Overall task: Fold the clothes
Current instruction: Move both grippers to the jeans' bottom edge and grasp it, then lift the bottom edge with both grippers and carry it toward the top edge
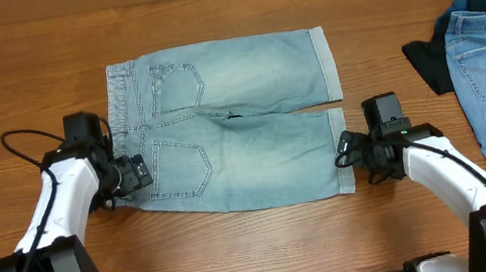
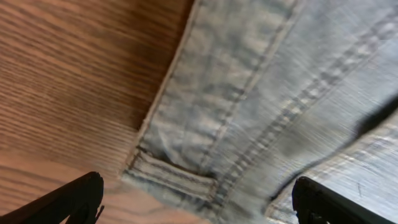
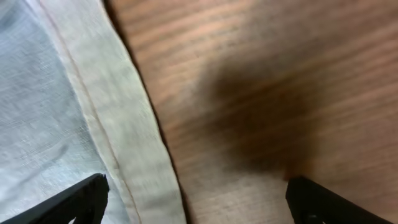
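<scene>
Poised for the first fold of the pale washed-blue denim shorts [image 1: 242, 127] lying flat at the centre of the wooden tabletop [image 1: 20, 61]: left gripper [image 1: 139, 173] wide open, empty, at the near waistband corner [image 2: 168, 177], right gripper [image 1: 346, 152] likewise beside the near cuffed hem [image 3: 124, 124]; next, presumably, closing on both.

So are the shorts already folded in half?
No, the denim shorts lie spread open flat on the table, with neither leg laid over the other.

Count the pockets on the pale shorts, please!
2: a far-leg pocket and a near-leg pocket beside the left hand. Others may hide underneath.
</scene>
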Robot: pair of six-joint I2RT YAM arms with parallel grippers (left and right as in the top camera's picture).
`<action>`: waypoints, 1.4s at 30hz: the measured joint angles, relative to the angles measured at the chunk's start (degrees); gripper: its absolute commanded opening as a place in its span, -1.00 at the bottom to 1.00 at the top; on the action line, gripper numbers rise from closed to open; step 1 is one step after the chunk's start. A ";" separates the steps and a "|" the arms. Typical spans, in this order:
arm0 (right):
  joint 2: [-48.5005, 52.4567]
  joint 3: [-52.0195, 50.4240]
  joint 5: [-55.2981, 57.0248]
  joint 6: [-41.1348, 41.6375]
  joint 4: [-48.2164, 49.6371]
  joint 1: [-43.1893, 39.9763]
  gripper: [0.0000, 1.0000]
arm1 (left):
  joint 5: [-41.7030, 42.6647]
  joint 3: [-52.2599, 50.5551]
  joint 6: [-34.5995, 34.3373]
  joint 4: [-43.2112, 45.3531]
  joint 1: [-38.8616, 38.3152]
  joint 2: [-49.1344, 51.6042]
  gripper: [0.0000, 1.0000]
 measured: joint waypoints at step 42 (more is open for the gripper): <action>6.05 3.06 6.16 7.54 -4.48 12.41 0.17 | 3.98 -7.52 0.11 10.21 1.07 0.00 1.00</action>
